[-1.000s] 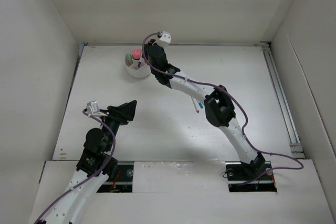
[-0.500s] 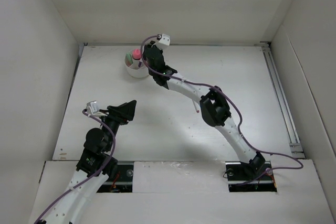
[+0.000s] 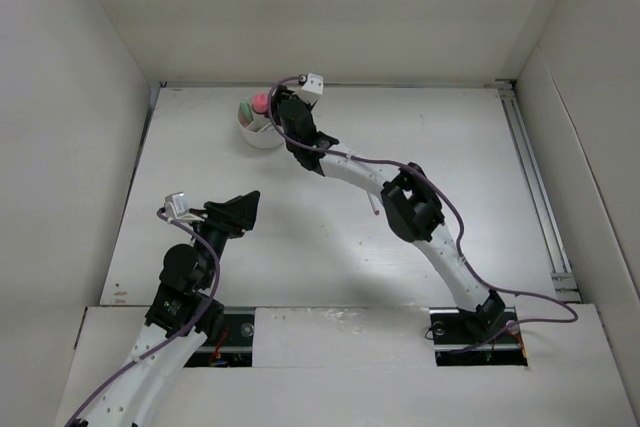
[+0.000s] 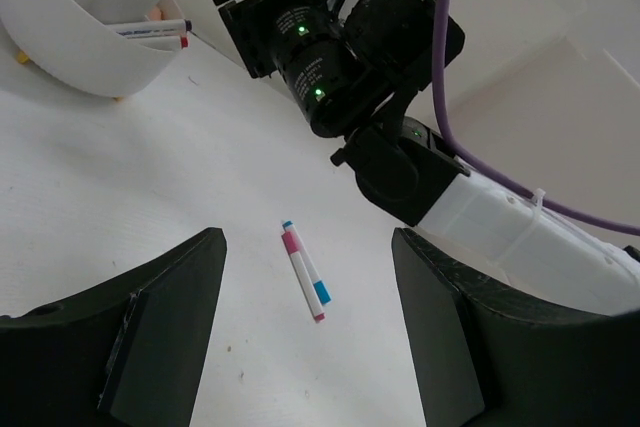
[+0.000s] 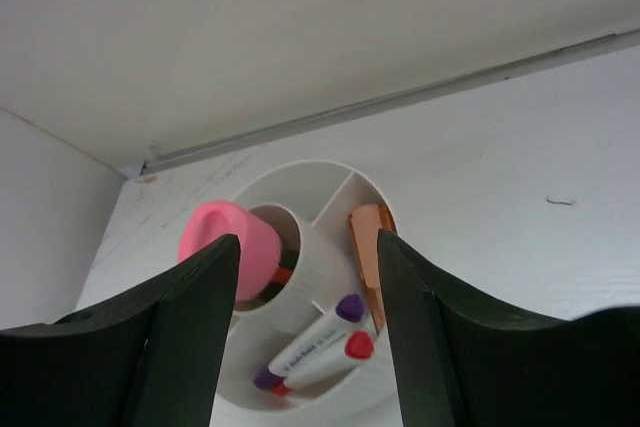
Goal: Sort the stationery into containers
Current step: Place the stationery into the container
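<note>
The white divided cup (image 5: 318,277) stands directly under my right gripper (image 5: 308,247), whose jaws are open with nothing between them. In the cup's near compartment lie a purple-capped marker (image 5: 322,332) and a red-capped marker (image 5: 335,357). A pink-capped bottle (image 5: 225,240) stands in the round middle well, and an orange piece (image 5: 367,247) leans in the right compartment. In the top view the cup (image 3: 250,135) is at the back left. Two pens, one pink (image 4: 298,265) and one blue (image 4: 318,282), lie on the table in front of my open left gripper (image 4: 307,239).
The right arm (image 3: 405,202) stretches diagonally across the table, its elbow beside the loose pens (image 3: 373,207). From the left wrist, that arm's camera housing (image 4: 330,47) looms beside the cup (image 4: 80,47). White walls close in the table at the back, left and right.
My right gripper has shifted slightly further over the cup and its jaws have gone from shut to open. The left arm has not moved.
</note>
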Controlling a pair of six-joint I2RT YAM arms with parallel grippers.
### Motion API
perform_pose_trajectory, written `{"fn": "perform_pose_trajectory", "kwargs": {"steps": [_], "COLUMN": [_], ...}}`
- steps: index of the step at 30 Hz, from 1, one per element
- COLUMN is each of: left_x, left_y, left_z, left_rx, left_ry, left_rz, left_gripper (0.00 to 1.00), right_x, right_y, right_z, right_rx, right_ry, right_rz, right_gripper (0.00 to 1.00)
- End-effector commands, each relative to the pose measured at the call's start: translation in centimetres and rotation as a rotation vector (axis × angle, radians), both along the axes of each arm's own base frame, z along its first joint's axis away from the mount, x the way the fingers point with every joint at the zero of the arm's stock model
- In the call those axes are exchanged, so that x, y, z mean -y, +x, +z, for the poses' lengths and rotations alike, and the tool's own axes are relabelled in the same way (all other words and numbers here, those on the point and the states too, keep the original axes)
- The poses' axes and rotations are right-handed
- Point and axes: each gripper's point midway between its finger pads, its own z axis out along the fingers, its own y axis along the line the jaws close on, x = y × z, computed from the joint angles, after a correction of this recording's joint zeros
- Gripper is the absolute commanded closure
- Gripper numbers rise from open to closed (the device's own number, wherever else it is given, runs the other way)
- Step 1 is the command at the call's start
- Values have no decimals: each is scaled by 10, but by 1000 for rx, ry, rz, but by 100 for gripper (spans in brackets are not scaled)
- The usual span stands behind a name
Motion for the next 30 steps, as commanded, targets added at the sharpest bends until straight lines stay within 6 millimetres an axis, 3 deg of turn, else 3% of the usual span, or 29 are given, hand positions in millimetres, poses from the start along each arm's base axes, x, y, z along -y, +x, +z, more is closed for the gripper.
{"fn": "perform_pose_trajectory", "kwargs": {"steps": [1, 2, 4, 7, 8, 9, 11, 12, 13, 14, 15, 18, 19, 24, 26, 27, 30], "left_x": [-1, -1, -2, -2, -1, 0, 5, 5, 6, 8, 8, 13, 14, 23, 23, 24, 23], "left_y": [1, 1, 0, 0, 1, 0, -1, -1, -1, 0, 1, 0, 1, 6, 7, 8, 8], "left_z": [9, 9, 13, 13, 11, 13, 15, 15, 13, 13, 11, 11, 13, 3, 1, -2, 2], "left_rx": [27, 27, 37, 37, 29, 38, 44, 44, 47, 46, 37, 40, 44, 14, 5, -6, 2], "left_ry": [-16, -16, -11, -11, -7, -10, -9, -9, -10, -8, -4, -1, -3, 5, 9, 14, 10], "left_rz": [7, 7, 9, 9, 9, -2, -29, -29, -29, -38, -39, -66, -66, -98, -98, -98, -98], "left_gripper": [36, 36, 36, 36, 36, 36, 36, 36, 36, 36, 36, 36, 36, 38, 39, 39, 39], "right_x": [2, 10, 18, 50, 61, 75, 112, 137, 152, 161, 196, 235, 245, 258, 258, 256, 255], "right_y": [-23, -29, -39, -61, -68, -82, -82, -94, -97, -101, -103, -108, -117, -128, -135, -136, -143], "right_z": [91, 114, 126, 129, 98, 116, 100, 76, 64, 50, 25, -19, -36, -86, -100, -101, -112], "right_rx": [108, 128, 128, 101, 50, 56, 1, -78, -127, -178, -259, -411, -485, -687, -729, -731, -756], "right_ry": [114, 135, 134, 97, 42, 50, 24, -18, 6, 9, 0, -29, -73, -234, -284, -289, -296], "right_rz": [44, 44, 56, 16, 4, 4, -27, -37, -44, -15, -49, -68, -85, -89, -75, -61, -31], "right_gripper": [37, 37, 37, 55, 62, 76, 91, 97, 100, 100, 100, 100, 100, 97, 82, 69, 52]}}
